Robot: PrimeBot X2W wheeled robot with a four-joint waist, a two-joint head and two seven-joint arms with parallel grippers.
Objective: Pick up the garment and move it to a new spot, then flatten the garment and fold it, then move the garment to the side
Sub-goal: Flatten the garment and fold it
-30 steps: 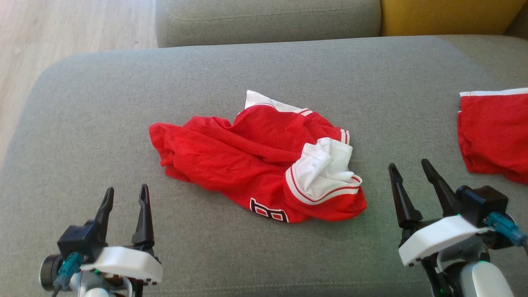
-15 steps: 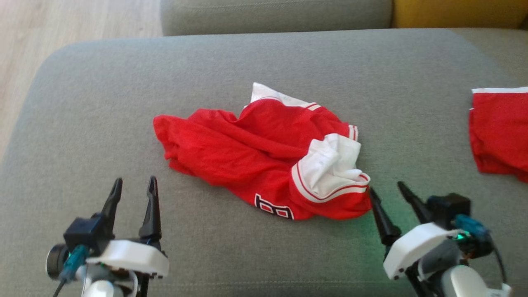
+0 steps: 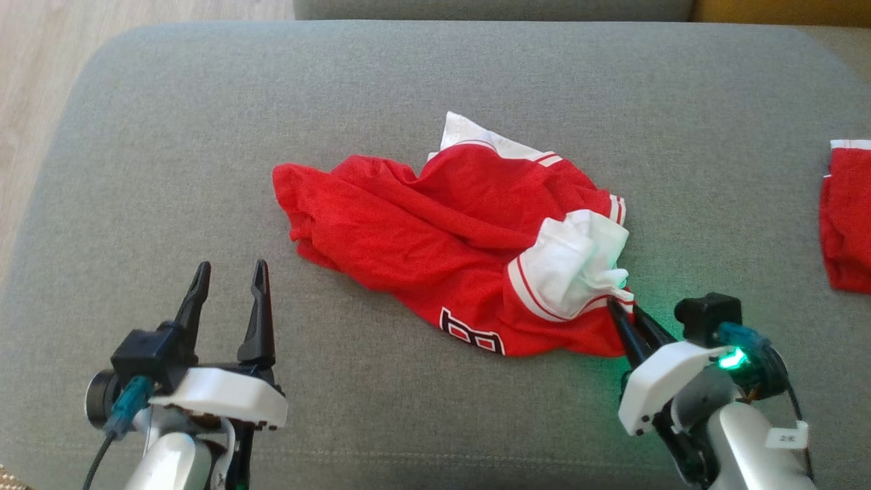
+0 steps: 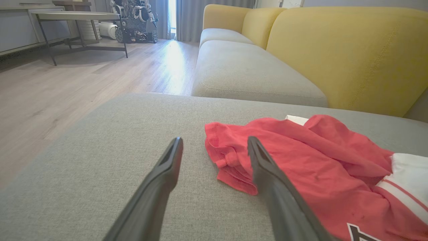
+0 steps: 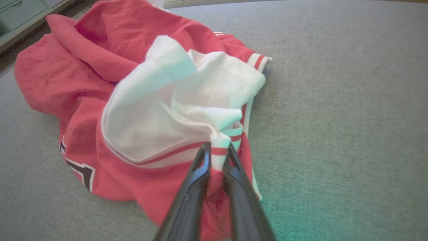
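Note:
A crumpled red garment (image 3: pixel 435 238) with white lining and striped trim lies in the middle of the grey cushion (image 3: pixel 170 156). My right gripper (image 3: pixel 622 309) is shut on the garment's striped white-and-red hem at its near right corner; in the right wrist view the hem (image 5: pixel 219 150) is pinched between the two fingers of the right gripper (image 5: pixel 217 149). My left gripper (image 3: pixel 230 272) stands open over bare cushion, to the near left of the garment. In the left wrist view the garment's red edge (image 4: pixel 234 160) lies just beyond the open fingers of the left gripper (image 4: pixel 214 144).
A second red cloth (image 3: pixel 847 211) with white trim lies at the cushion's right edge. Wooden floor (image 3: pixel 27 82) runs along the left. Another grey seat (image 4: pixel 247 73) and a yellow backrest (image 4: pixel 347 50) stand beyond, with a table (image 4: pixel 77 16) farther off across the floor.
My right gripper moved down and left to the garment's near right corner and shut on its striped hem. The head camera tilted down and left. The left gripper stayed open.

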